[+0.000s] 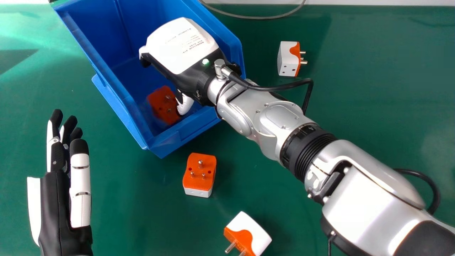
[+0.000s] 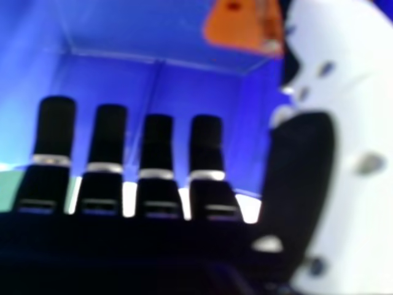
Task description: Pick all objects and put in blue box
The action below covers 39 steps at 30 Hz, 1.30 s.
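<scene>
My right hand (image 1: 181, 46) is over the inside of the blue box (image 1: 117, 87), back upward, its thumb toward the near wall. By the thumb, an orange plug adapter (image 1: 164, 105), slightly blurred, is inside the box; whether it touches the floor I cannot tell. In the right hand view my right hand (image 2: 156, 147) has its fingers extended, and the orange adapter (image 2: 242, 24) is beside the thumb, not gripped. Outside lie an adapter with pins up (image 1: 199, 174), a white and orange one (image 1: 250, 231) nearer me, and another (image 1: 288, 58) right of the box. My left hand (image 1: 58, 206) is open at the left.
The green table (image 1: 373, 106) surrounds the box. A thin grey cable (image 1: 249, 17) curves behind the box at the table's far side. My right forearm crosses diagonally from the lower right, between the right-hand adapter and the two nearer ones.
</scene>
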Motion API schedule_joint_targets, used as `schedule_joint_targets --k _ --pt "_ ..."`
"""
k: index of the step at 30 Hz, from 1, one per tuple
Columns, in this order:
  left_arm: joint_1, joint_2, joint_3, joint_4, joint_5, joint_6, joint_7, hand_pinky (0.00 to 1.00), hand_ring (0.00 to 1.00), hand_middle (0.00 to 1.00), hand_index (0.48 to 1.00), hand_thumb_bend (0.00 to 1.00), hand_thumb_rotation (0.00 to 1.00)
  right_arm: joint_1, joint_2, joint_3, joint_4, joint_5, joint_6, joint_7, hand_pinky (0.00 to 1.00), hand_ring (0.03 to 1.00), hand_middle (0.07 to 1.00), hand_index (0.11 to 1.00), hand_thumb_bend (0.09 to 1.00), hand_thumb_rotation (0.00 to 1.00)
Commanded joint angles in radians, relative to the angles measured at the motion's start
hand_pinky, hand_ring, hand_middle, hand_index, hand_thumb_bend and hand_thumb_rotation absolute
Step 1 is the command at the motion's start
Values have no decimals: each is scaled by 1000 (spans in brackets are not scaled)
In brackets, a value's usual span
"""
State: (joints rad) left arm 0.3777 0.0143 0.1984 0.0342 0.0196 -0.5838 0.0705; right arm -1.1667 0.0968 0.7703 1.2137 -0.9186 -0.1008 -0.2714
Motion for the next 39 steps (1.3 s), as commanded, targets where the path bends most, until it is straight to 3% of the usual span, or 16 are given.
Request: schedule_joint_targets --k 1,14,18,24,27,32,34,37,39 --pt "2 -1 3 -8 5 -21 8 910 933 950 969 464 964 -32 0 -1 -23 0 -7 -25 581 721 768 724 676 0" --pt "6 -3 3 -14 1 -15 5 916 935 952 972 464 964 -32 0 1 -23 -1 -8 -21 604 739 779 743 693 0" --pt "9 -7 4 -18 4 -8 10 915 935 952 974 470 962 -26 -7 -6 -35 4 -20 -41 600 734 775 739 682 0" --pt "7 -2 3 -14 -1 -13 2 915 935 952 975 460 963 -18 -19 -19 -59 15 -36 -59 595 723 763 726 669 0" --pt "3 -1 3 -6 -12 -25 -7 915 935 953 974 460 966 -10 -28 -25 -82 16 -40 -68 597 722 760 724 670 0" --pt "13 -3 -1 -27 -7 3 -5 923 940 957 978 461 971 6 -53 -33 -136 16 -51 -77 596 712 749 715 684 0" --pt "12 -1 -2 -28 -3 1 -6 926 942 960 980 456 980 16 -68 -39 -175 17 -46 -69 599 713 750 716 675 0" --pt "7 0 -3 -23 -7 -4 -9 928 943 961 982 454 983 38 -97 -49 -250 17 -42 -53 602 716 751 716 675 0" --pt "6 2 -3 -22 -1 -7 -8 931 943 962 985 452 983 60 -120 -58 -310 19 -36 -33 598 714 749 717 675 0"
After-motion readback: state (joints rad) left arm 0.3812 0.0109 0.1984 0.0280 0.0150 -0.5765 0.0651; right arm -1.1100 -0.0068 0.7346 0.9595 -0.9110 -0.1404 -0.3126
